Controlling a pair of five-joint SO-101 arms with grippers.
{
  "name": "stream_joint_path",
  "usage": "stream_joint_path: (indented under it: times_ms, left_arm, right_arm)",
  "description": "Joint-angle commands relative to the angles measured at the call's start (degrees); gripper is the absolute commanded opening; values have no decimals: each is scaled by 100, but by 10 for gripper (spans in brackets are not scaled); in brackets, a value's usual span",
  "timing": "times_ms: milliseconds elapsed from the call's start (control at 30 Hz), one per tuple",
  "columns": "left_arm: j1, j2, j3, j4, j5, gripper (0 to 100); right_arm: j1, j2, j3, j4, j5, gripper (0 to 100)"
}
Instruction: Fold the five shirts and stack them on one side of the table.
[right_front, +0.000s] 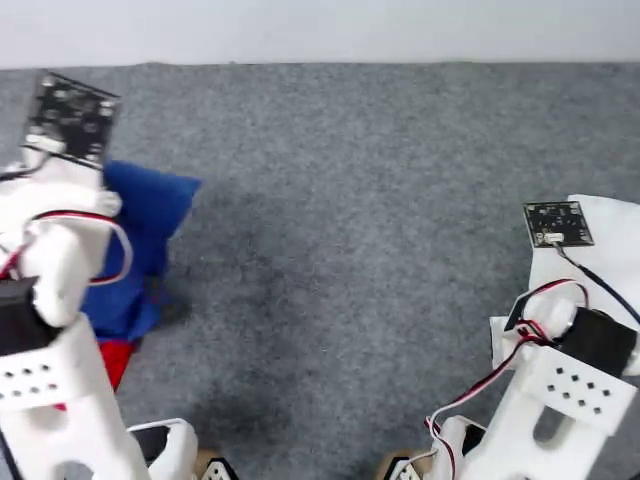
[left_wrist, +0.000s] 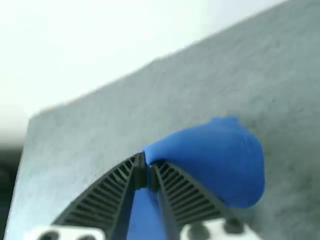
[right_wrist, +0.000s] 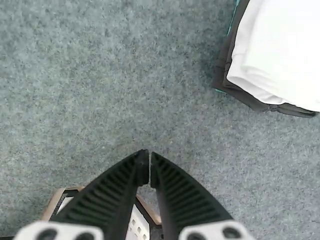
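At the left side of the bench (right_front: 350, 200), the left pincer (left_wrist: 145, 170) is clenched on a bunched fold of the blue shirt (right_front: 145, 215). The rest of that shirt lies crumpled on the grey surface under the arm. A red shirt (right_front: 112, 362) peeks out from beneath it, nearer the arm's base, and looks unfolded. The middle of the bench lies bare. Over on the right, the right pincer (right_wrist: 149, 159) is closed on nothing, above bare grey surface. Just beside it is a stack with a folded white shirt (right_wrist: 280, 50) lying on a dark shirt (right_wrist: 225, 75) and a teal one. I'd judge the job around halfway: three look stacked, blue is in hand, and red is waiting.
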Motion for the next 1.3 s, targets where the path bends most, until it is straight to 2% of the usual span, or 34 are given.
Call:
stream_joint_path:
  times_ms: [0,200,367,500,700,833,1000,1167,1267]
  left_arm:
    - [738,-176,-488,-325,334,14]
    - [1811,-114,-866,-413,448,14]
    - [1899,123,-66,-756,484,14]
    - [1574,624,637,-1143,607,14]
    - [492,1240,1279,-1240,642,15]
    - [-273,1292,1631,-1134,220,15]
    - [-844,1292,1719,-756,-237,23]
    - [-1345,1284,1508,-53,-378,143]
    - [-1556,1284,1077,519,-396,178]
  right_arm:
    - [-22,-119,-26,242,-62,9]
    - [-22,-119,-18,242,-62,9]
    - [-22,-110,-18,242,-62,9]
    - [-40,-84,-18,242,-62,9]
    - [-40,-75,-18,242,-62,9]
    - [-48,-75,-18,242,-62,9]
    - [-338,-66,-9,233,-70,9]
    - [-1279,-66,-9,233,-659,9]
    - [-1622,-66,-9,233,-756,9]
